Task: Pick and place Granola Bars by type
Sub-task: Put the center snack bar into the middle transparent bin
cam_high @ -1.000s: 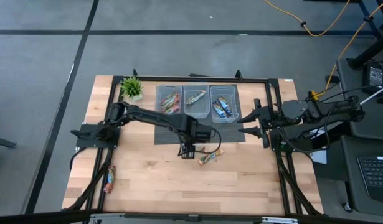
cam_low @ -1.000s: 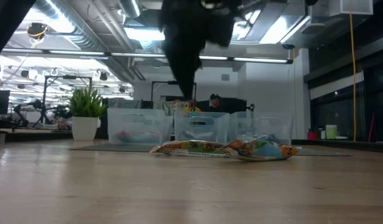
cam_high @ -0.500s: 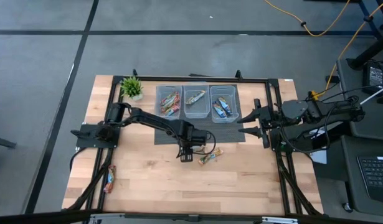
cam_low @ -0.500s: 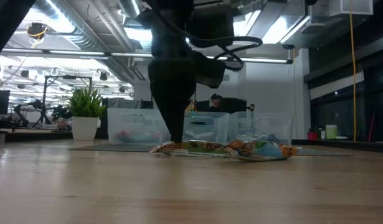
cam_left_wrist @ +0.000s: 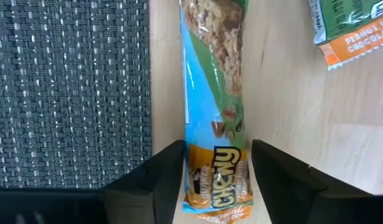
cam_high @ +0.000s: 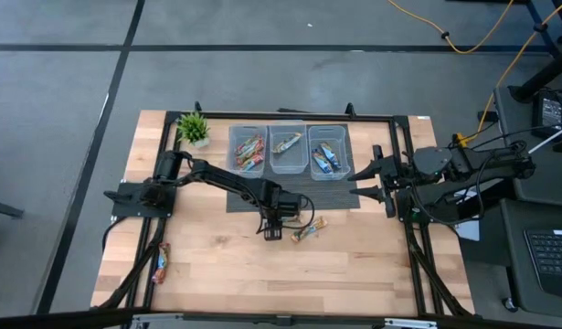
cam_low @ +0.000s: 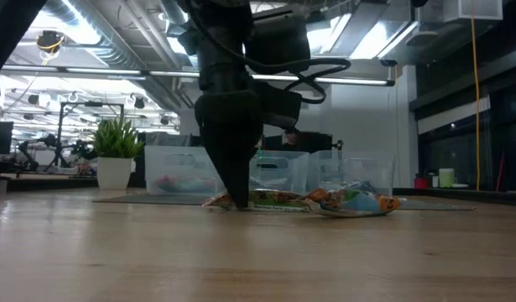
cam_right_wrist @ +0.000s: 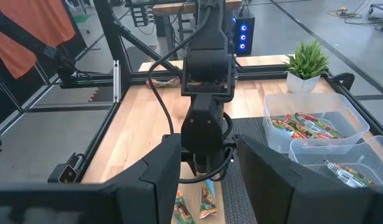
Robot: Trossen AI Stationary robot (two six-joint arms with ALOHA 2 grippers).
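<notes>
Two granola bars lie flat on the wood near the table's centre: one with a blue, green and orange wrapper and another beside it. My left gripper is open and points down. It is low at the table, one finger on each side of the first bar's orange end. More bars lie in three clear bins. A lone bar lies near the left frame. My right gripper waits open at the table's right edge. My left gripper comes from above with its fingers across the bar, on either side of its orange end. The bar lies flat on the table. I cannot tell whether the fingers touch the wrapper.
A dark woven mat lies beside the bar, under and in front of the bins. A small potted plant stands at the far left corner. Bare wood spreads toward the near edge. Black frame rails run along the sides.
My left gripper has come down from well above the table to the table top at the bar's end, shifting slightly toward the near edge. Both bars lie where they were.
</notes>
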